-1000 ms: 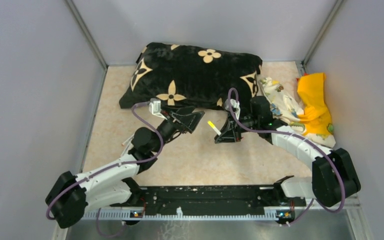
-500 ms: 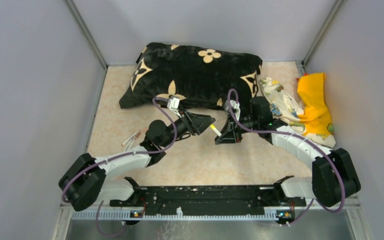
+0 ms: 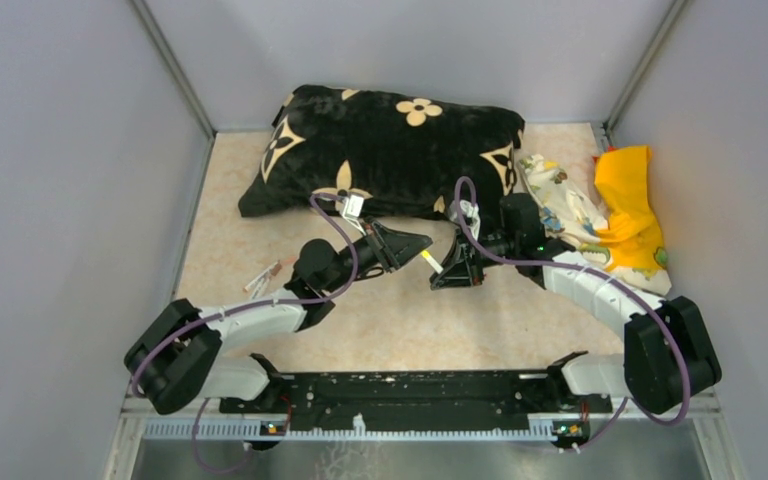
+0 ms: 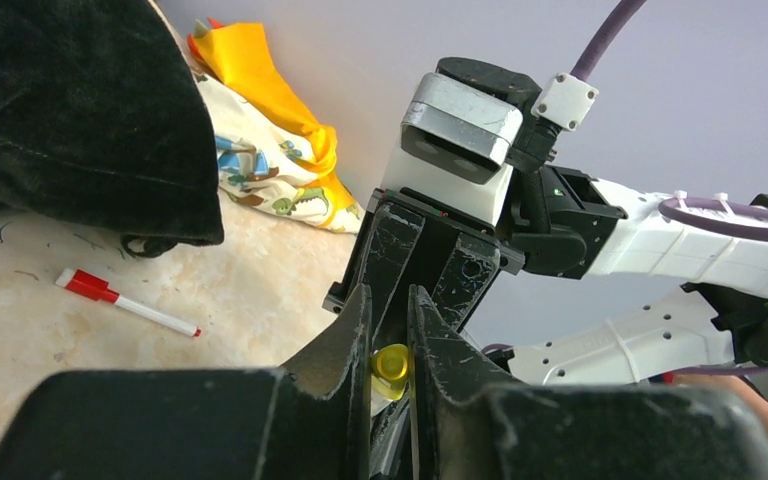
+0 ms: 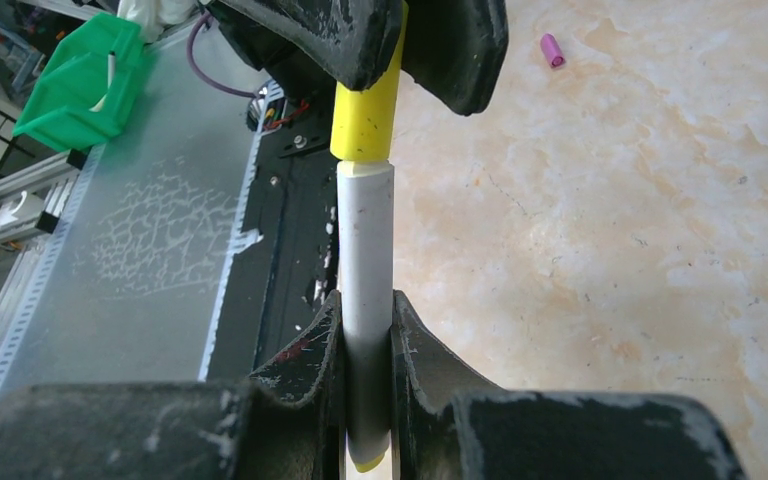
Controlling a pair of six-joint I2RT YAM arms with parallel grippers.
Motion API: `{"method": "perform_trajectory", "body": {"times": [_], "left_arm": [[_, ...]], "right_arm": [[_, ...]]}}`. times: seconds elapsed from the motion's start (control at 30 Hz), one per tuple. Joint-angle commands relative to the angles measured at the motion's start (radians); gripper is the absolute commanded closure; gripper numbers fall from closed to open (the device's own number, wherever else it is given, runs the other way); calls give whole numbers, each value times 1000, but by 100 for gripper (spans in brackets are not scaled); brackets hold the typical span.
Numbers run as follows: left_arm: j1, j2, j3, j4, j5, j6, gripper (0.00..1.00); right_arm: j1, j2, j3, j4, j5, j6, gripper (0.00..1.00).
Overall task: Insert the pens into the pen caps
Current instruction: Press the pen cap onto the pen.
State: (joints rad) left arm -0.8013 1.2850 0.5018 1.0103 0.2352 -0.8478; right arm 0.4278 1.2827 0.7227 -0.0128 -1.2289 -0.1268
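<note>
A white pen [image 5: 366, 250] with a yellow pen cap [image 5: 365, 120] on its far end hangs above the table between both grippers. My right gripper [image 5: 365, 300] is shut on the pen's white barrel. My left gripper [image 4: 388, 300] faces it head-on, its jaws shut on the yellow cap [image 4: 392, 368]. From above, the left gripper [image 3: 415, 243] and the right gripper [image 3: 450, 265] meet at the pen [image 3: 428, 258] in front of the cushion. A red-capped pen [image 4: 125, 302] lies on the table. A loose pink cap [image 5: 553, 50] lies further off.
A black flowered cushion [image 3: 390, 150] fills the back of the table. A patterned cloth [image 3: 560, 205] and a yellow cloth [image 3: 630, 200] lie at the back right. More pens [image 3: 263, 277] lie beside the left arm. Grey walls enclose three sides.
My left arm swung right to the right gripper, and its jaws closed from wide open onto the yellow cap. The right arm and its pen stayed still.
</note>
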Motion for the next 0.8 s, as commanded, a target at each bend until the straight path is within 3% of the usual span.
{"method": "perform_trajectory", "body": {"times": [0.0, 0.33, 0.6, 0.77], "left_arm": [[-4, 35, 32, -26, 118, -1, 100], [-117, 96, 74, -238, 223, 140, 100], [-259, 172, 41, -221, 230, 41, 100], [-269, 218, 34, -273, 291, -32, 100]], "right_arm": [[-8, -11, 44, 51, 7, 25, 100], [-45, -35, 55, 91, 43, 100, 100], [-103, -86, 35, 156, 120, 180, 100], [-123, -126, 57, 59, 202, 61, 100]]}}
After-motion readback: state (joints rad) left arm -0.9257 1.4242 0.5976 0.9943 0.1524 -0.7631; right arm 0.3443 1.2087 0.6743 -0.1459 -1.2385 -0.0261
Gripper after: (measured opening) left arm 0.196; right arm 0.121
